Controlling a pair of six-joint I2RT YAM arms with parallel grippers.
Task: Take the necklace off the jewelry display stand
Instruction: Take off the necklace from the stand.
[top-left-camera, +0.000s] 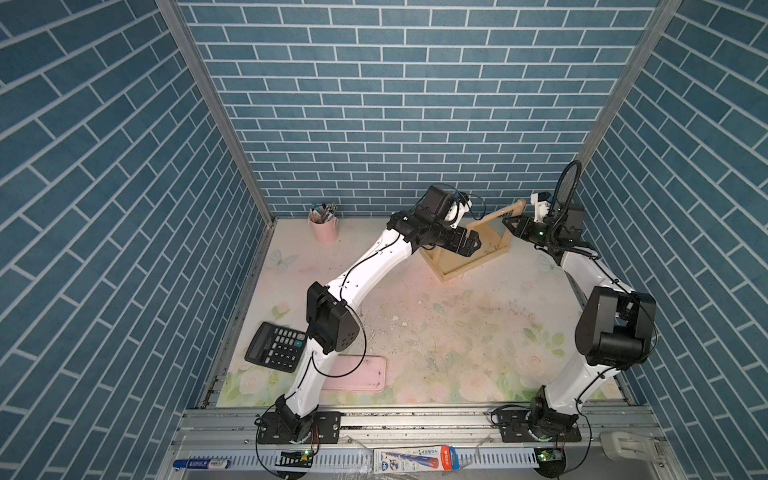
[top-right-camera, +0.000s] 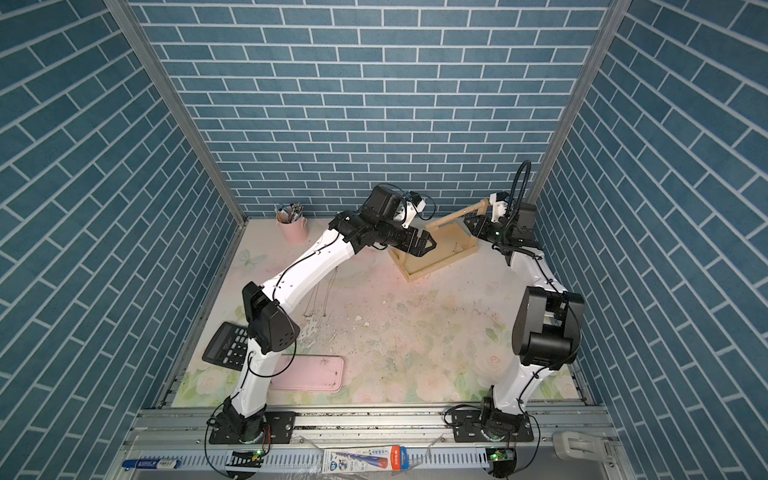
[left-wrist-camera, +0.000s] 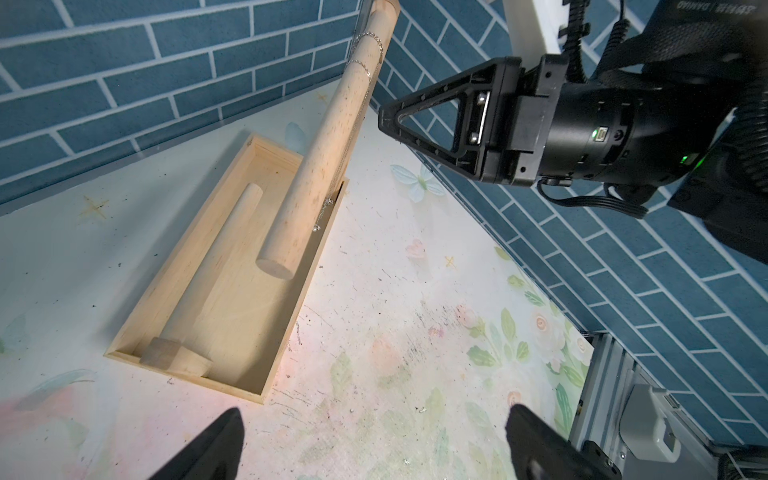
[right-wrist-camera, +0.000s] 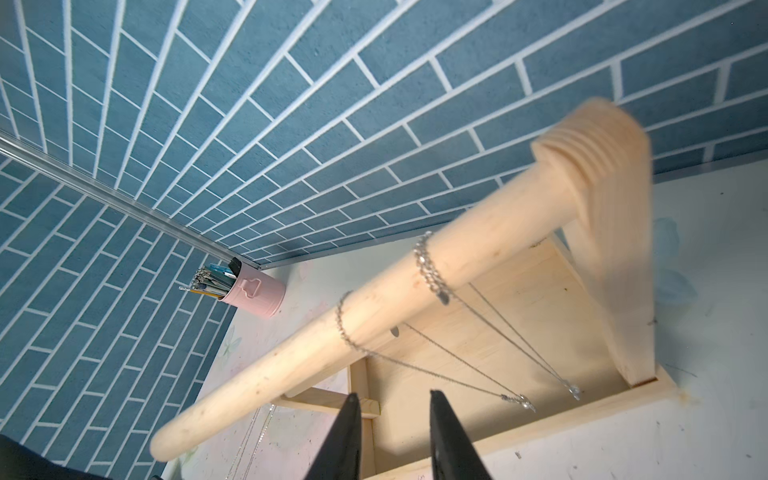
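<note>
Only part done so far tbh: the two silver necklaces (right-wrist-camera: 430, 270) hang looped over the top bar (right-wrist-camera: 291, 365) of the wooden stand (top-left-camera: 465, 266) at the back right of the counter (top-left-camera: 415, 332). My right gripper (right-wrist-camera: 390, 399) is near the bar, its jaws a narrow gap apart with nothing between them, and my left gripper (left-wrist-camera: 374, 411) hovers by the stand, spread wide. I reckon what's left is pinching a chain and sliding it off the bar's free end.

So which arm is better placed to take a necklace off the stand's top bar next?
Probably the right. The right gripper points, part open, at the necklaces looped over the top bar; the left gripper hangs wide open near the bar's free end, away from them.
</note>
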